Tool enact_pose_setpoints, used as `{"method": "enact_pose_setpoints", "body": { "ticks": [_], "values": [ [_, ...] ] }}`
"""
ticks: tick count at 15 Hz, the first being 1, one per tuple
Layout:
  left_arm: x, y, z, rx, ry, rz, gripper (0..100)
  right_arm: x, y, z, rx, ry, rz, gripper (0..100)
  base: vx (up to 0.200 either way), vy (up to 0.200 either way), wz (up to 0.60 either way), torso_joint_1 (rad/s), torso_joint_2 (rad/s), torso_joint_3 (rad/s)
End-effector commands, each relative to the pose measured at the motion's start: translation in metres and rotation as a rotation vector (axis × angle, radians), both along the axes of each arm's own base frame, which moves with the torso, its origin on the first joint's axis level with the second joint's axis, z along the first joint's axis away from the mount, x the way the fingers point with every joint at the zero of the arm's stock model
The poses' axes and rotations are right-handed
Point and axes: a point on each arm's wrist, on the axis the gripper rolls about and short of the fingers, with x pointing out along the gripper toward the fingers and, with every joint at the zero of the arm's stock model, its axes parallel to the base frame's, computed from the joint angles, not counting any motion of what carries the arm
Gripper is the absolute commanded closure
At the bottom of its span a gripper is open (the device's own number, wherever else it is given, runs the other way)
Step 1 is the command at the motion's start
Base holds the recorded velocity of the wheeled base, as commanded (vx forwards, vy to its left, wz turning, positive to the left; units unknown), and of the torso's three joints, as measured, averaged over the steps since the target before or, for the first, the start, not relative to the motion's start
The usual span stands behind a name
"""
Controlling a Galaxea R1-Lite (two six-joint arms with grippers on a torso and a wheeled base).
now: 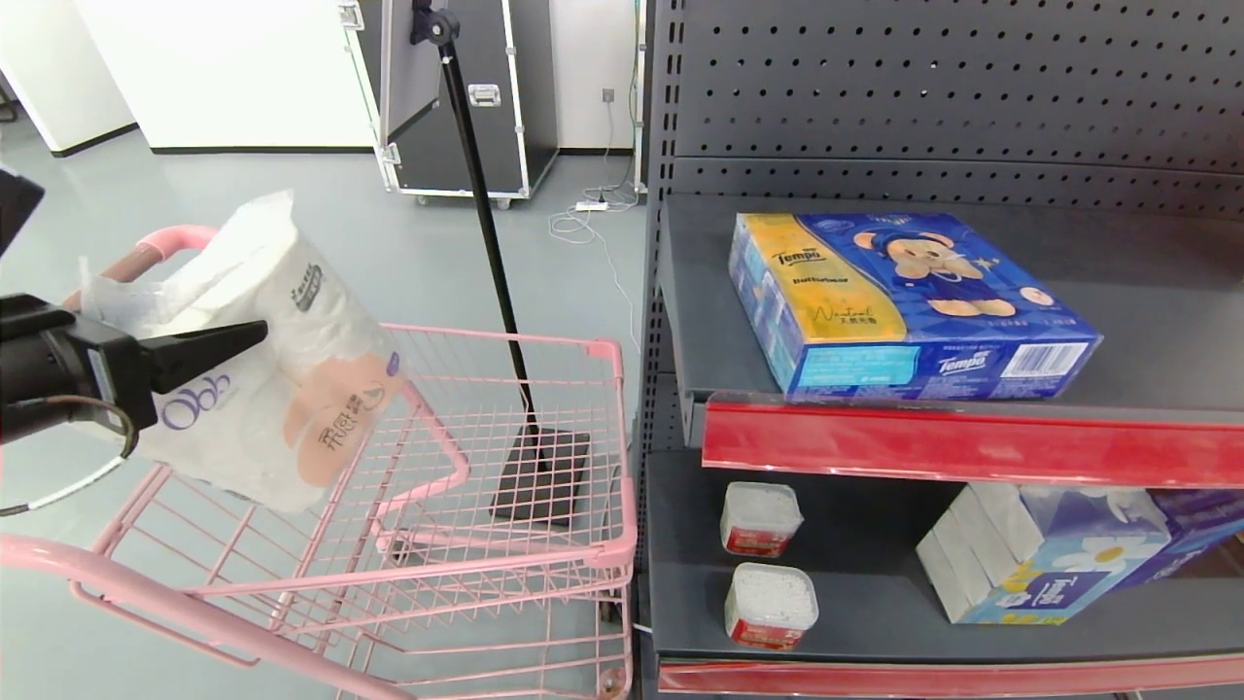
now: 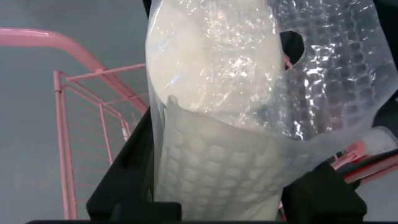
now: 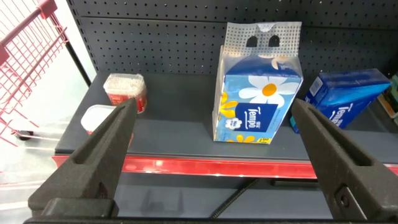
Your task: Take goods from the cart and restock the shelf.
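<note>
A plastic-wrapped pack of white toilet rolls [image 1: 292, 389] hangs above the rear of the pink wire cart [image 1: 544, 544], held in my left gripper [image 1: 233, 345], which is shut on it. In the left wrist view the pack [image 2: 211, 81] fills the space between the dark fingers [image 2: 124, 180], with the cart rail [image 2: 37, 37] to the left. My right gripper [image 3: 214, 168] stands open in front of the lower shelf [image 3: 180, 137], facing a blue daisy-print tissue pack [image 3: 258, 93]. A flat blue tissue box [image 1: 904, 301] lies on the upper shelf [image 1: 1147, 272].
Two small white tubs [image 1: 763, 520] and several tissue packs [image 1: 1040, 564] sit on the lower shelf [image 1: 875, 593]. A red price strip [image 1: 972, 447] edges the upper shelf. A black pole stand [image 1: 486, 224] with a flat base [image 1: 539, 476] stands behind the cart.
</note>
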Motion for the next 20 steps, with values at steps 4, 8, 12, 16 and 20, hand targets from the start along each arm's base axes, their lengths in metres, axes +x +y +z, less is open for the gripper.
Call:
{"method": "enact_pose_setpoints", "body": {
  "ticks": [4,8,12,16,20],
  "values": [
    [-0.047,-0.002,0.013,-0.025,-0.108,0.014,100,0.000,0.000,0.000,0.005,0.000,0.000,0,0.000,0.000,0.00,0.000,0.00,0.000],
    [-0.069,-0.004,0.003,-0.025,-0.123,0.015,100,0.000,0.000,0.000,0.005,0.000,-0.005,0,0.000,0.000,0.00,0.000,0.00,0.000],
    [-0.074,-0.005,0.005,-0.024,-0.144,0.010,100,0.000,0.000,0.000,0.005,0.000,-0.005,0,0.000,0.000,0.00,0.000,0.00,0.000],
    [-0.073,-0.005,0.009,-0.023,-0.153,0.007,100,0.000,0.000,0.000,0.005,0.000,-0.006,0,0.000,0.000,0.00,0.070,-0.25,-0.176],
    [-0.075,-0.006,0.010,-0.025,-0.159,-0.013,100,0.000,0.000,0.000,0.005,0.002,-0.008,0,0.000,0.000,0.00,0.168,-0.52,-0.354]
  ]
}}
